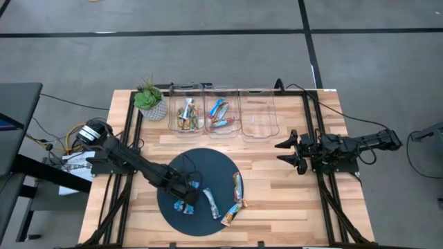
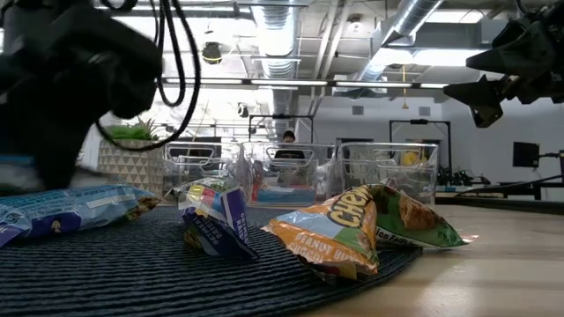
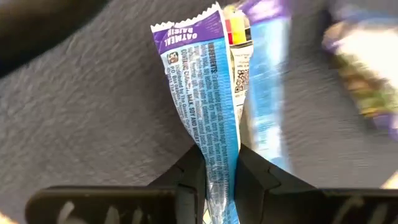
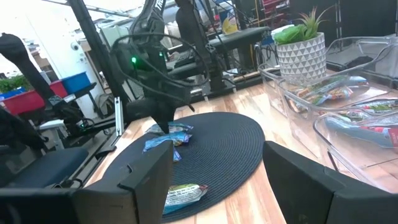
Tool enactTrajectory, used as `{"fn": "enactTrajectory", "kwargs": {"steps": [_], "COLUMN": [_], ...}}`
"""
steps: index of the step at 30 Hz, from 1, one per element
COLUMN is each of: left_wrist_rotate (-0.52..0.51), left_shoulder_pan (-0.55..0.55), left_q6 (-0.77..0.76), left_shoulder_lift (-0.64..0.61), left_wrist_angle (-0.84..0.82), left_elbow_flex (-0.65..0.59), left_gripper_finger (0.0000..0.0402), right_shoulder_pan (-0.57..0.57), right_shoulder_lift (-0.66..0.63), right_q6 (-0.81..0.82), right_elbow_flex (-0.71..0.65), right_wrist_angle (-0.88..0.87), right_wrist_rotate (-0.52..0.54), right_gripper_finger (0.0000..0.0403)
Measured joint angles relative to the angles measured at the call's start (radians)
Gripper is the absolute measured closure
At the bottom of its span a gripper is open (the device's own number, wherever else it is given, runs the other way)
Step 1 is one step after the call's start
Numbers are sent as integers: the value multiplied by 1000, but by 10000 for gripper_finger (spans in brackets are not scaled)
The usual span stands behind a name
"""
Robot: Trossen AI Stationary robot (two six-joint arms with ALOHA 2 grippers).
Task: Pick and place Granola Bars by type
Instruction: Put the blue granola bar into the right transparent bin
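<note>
while right hand [image 1: 288, 153] waits (fingers spread), left hand [image 3: 219, 180] pinches blue granola bar [image 3: 205, 118].

Granola Bars [image 1: 208, 200] on mat [image 1: 173, 169]; bins [image 1: 223, 111] behind; plant [image 1: 150, 101] left.

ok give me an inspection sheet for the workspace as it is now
surface: wood table with a dark round mat
job's things: five bars on the mat, two of them blue; more bars in the left bin and middle bin; right bin holds none
clutter: potted plant beside the bins
grippers: left tool down on the mat, shut on a blue bar; right tool open, raised over the table's right side
cables: bundle by the left arm's base; one off the table's right edge
surroundings: grey floor; a person far behind the bins
</note>
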Motion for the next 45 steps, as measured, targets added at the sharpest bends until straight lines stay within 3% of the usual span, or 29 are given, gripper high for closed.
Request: {"fn": "enactTrajectory", "kwargs": {"steps": [11,19,25,30,39,45], "left_wrist_rotate": [-233,-413,-403,-333,-160,-141], "left_shoulder_pan": [64,198,345,457,608,664], "left_q6": [-34,143,394,573,757,892], "left_shoulder_lift": [-142,-167,-167,-167,-165,-163], "left_wrist_angle": [95,334,560,699,768,740], "left_elbow_flex": [0,0,0,0,0,50], "left_gripper_finger": [351,351,351,351,351,351], "right_shoulder_pan": [0,0,0,0,0,0], "right_shoulder_lift": [0,0,0,0,0,0], "right_q6": [0,0,0,0,0,0], "right_elbow_flex": [0,0,0,0,0,0], "right_wrist_angle": [0,0,0,0,0,0], "right_wrist_rotate": [0,0,0,0,0,0], "right_gripper_finger": [159,159,159,159,159,159]}}
